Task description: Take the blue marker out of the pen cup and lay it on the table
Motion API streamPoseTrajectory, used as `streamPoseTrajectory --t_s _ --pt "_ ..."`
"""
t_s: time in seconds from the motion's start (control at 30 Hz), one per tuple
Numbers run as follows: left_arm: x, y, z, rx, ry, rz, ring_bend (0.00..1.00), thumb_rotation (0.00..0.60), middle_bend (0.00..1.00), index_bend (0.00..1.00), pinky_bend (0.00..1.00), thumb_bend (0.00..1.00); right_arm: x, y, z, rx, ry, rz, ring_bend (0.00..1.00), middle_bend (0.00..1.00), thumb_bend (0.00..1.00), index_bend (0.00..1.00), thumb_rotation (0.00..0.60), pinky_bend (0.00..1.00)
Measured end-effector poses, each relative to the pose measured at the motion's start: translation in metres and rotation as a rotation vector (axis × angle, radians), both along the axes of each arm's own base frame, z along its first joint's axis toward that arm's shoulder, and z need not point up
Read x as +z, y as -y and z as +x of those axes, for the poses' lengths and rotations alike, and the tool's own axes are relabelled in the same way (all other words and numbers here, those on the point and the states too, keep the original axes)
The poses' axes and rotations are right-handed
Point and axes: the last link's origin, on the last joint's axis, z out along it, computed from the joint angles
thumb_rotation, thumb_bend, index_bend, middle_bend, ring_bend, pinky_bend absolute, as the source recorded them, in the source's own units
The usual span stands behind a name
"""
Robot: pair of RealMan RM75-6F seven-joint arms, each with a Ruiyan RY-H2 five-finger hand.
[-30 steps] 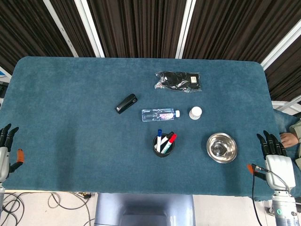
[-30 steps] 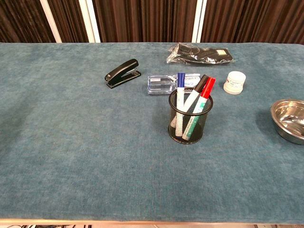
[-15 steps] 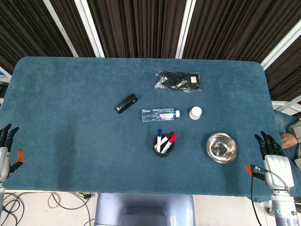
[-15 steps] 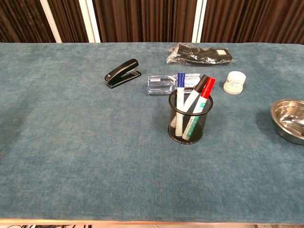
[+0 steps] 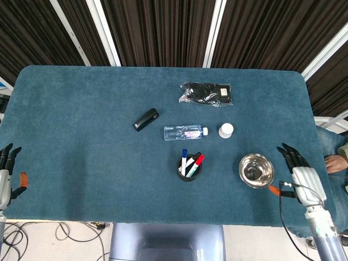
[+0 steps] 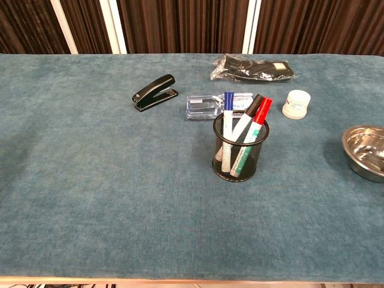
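From above, we see the pen cup [image 5: 189, 168] near the table's [image 5: 76, 119] front middle, with the blue marker [image 5: 184, 157] standing at its left side beside 2 others. Our right hand [image 5: 298, 176], fingers apart and empty, sits just right of the steel bowl [image 5: 256, 170]; a direct reach could clip that bowl. Our left hand [image 5: 6, 174] waits at the left edge, apparently spread and holding nothing, though it is partly cropped.

At chest height, neither hand shows. The blue marker [image 6: 228, 111] leans close against the black marker [image 6: 247, 117] and red marker [image 6: 259, 117], so we risk pinching a neighbour or tipping the light mesh pen cup [image 6: 240, 153] while pulling upward.
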Motion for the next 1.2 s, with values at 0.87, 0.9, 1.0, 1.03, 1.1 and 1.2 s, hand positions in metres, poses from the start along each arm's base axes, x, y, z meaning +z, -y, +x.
streamPoseTrajectory --t_s 0.87,0.9,1.0,1.03,1.1,1.2 --pt "-0.001 -0.001 -0.002 0.015 0.001 -0.011 0.0 0.6 0.0 0.1 0.0 0.56 -0.048 0.157 0.156 0.157 0.115 0.499 0.0 0.0 0.26 0.24 0.6 0.16" --pt "-0.001 0.0 -0.002 0.015 0.001 -0.013 0.0 0.6 0.0 0.1 0.0 0.56 -0.051 0.158 0.159 0.156 0.112 0.506 0.0 0.0 0.26 0.25 0.6 0.16" --pt "-0.001 0.0 -0.002 0.018 0.005 -0.012 0.0 0.6 0.0 0.1 0.0 0.56 -0.061 0.162 0.169 0.152 0.098 0.532 0.0 0.0 0.27 0.27 0.6 0.16" --pt "0.0 0.0 -0.002 0.018 0.006 -0.01 0.0 0.6 0.0 0.1 0.0 0.56 -0.064 0.163 0.171 0.151 0.093 0.539 0.0 0.0 0.28 0.28 0.6 0.16" --pt "0.0 -0.001 -0.002 0.018 0.008 -0.007 0.0 0.6 0.0 0.1 0.0 0.56 -0.071 0.163 0.175 0.146 0.084 0.553 0.0 0.0 0.28 0.3 0.6 0.16" --pt "0.0 -0.001 -0.002 0.02 0.008 -0.012 0.0 0.6 0.0 0.1 0.0 0.56 -0.079 0.163 0.179 0.133 0.09 0.57 0.0 0.0 0.28 0.32 0.6 0.16"
